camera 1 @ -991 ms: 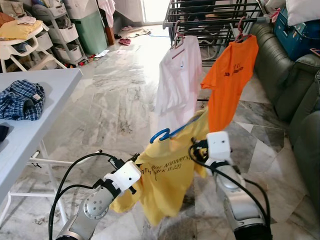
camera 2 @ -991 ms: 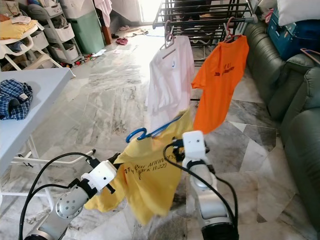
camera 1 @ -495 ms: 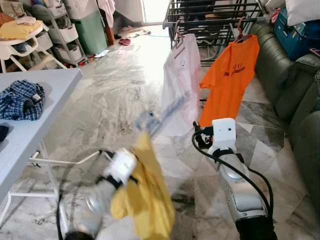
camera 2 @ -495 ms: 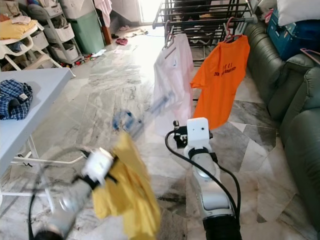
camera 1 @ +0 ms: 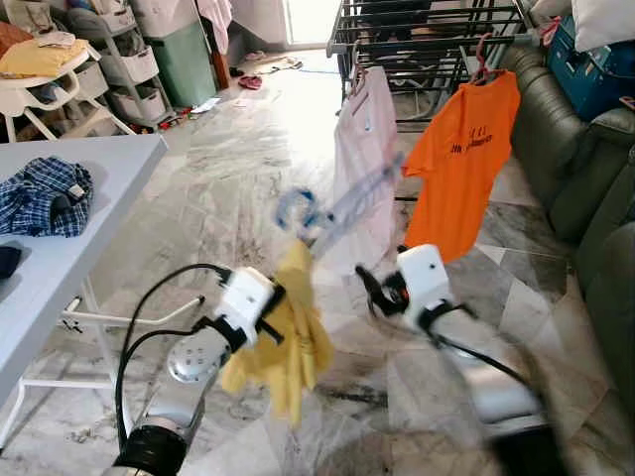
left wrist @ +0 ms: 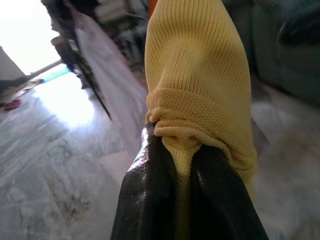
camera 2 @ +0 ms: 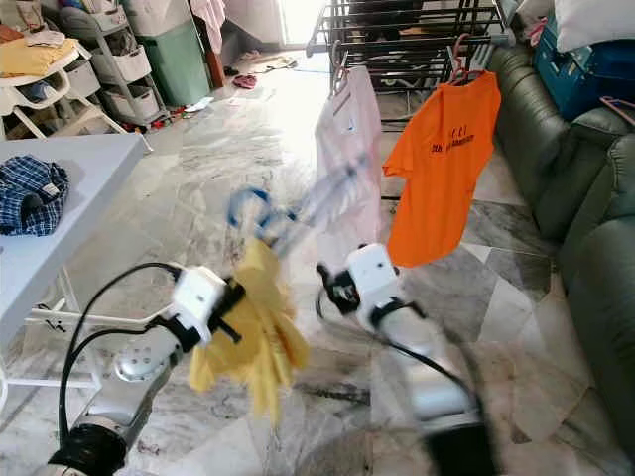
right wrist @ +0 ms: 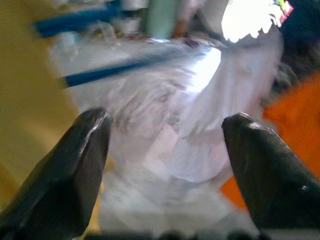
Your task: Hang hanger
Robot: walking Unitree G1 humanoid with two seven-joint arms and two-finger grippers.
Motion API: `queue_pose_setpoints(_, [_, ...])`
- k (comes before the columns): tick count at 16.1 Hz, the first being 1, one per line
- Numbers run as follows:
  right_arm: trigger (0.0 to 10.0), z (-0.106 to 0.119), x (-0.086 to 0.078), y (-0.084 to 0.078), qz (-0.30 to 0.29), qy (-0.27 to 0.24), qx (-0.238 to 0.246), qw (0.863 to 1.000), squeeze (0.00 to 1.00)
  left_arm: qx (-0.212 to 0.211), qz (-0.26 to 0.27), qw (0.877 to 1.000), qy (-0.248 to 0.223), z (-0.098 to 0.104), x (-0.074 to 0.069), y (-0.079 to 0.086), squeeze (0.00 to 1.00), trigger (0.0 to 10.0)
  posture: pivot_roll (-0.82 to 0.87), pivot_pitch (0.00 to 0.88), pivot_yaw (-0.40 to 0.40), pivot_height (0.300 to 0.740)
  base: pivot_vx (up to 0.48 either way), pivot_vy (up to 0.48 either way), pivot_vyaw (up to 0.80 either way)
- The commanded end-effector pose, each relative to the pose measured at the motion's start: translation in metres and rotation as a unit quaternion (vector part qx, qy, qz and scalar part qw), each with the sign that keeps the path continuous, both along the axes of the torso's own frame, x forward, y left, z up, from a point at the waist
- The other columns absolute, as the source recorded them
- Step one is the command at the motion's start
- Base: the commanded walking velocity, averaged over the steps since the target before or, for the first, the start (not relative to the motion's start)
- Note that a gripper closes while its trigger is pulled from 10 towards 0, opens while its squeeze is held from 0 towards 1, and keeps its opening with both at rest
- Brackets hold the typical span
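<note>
**Yellow shirt on its hanger, not yet at the rack**

The left gripper [left wrist: 186,165] is pinched tight on a bunched fold of the yellow shirt [camera 1: 288,332], which droops below it in a crumpled hang. The blue hanger [camera 1: 322,210] juts up and out of the shirt toward the drying rack [camera 1: 427,30], its hook end blurred (the shirt appears to be only partly seated on it). The right gripper [right wrist: 167,150] has its fingers spread wide with nothing between them; it sits just beside the shirt, on the side nearer the rack, and its arm is smeared with motion.

On the rack a white shirt [camera 1: 359,159] and an orange shirt [camera 1: 456,159] already hang side by side. The hanger with the yellow shirt is well short of the rack, low and in front of the white shirt.

So, as a judgement: the carrying stage is under way and the hanging itself is all still to do. The hook must be brought up to a free rail, likely beside the white shirt, and with only cloth gripped the hanger could slip free.
</note>
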State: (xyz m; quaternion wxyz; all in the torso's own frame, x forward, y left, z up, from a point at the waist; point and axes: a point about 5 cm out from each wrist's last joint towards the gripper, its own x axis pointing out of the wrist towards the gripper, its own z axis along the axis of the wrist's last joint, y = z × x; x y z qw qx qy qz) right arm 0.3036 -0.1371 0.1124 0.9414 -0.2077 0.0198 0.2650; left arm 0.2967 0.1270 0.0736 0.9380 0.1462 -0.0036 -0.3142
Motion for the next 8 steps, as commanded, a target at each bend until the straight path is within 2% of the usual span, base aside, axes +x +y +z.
queue_pose_setpoints(1, [10.0,0.012,-0.001,0.007,0.063,-0.031,-0.038,0.997,0.0,0.017,-0.011,1.0,-0.016,0.006,0.004,0.004,0.0,10.0,-0.17,0.0,0.106,0.74,0.0,0.0,0.0])
queue_pose_setpoints(2, [10.0,0.014,-0.003,0.0,0.093,-0.033,-0.075,0.992,0.0,0.026,-0.019,0.999,-0.014,0.004,0.003,0.005,0.0,10.0,-0.17,0.0,0.107,0.74,0.0,0.0,0.0])
queue_pose_setpoints(5, [10.0,0.034,-0.011,-0.027,0.192,-0.002,-0.173,0.966,0.0,0.084,-0.046,0.995,0.002,-0.005,0.001,0.012,0.0,10.0,-0.17,0.003,0.107,0.74,0.0,0.0,0.0])
queue_pose_setpoints(6, [10.0,0.038,-0.012,-0.031,0.206,0.004,-0.183,0.961,0.0,0.094,-0.049,0.994,0.004,-0.006,0.001,0.013,0.0,10.0,-0.17,0.004,0.107,0.74,0.0,0.0,0.0])
queue_pose_setpoints(8, [10.0,0.061,-0.007,-0.033,0.246,-0.002,-0.202,0.948,0.0,0.142,-0.101,0.985,0.002,-0.007,-0.001,0.012,0.0,10.0,-0.17,0.005,0.103,0.74,0.0,0.0,0.0])
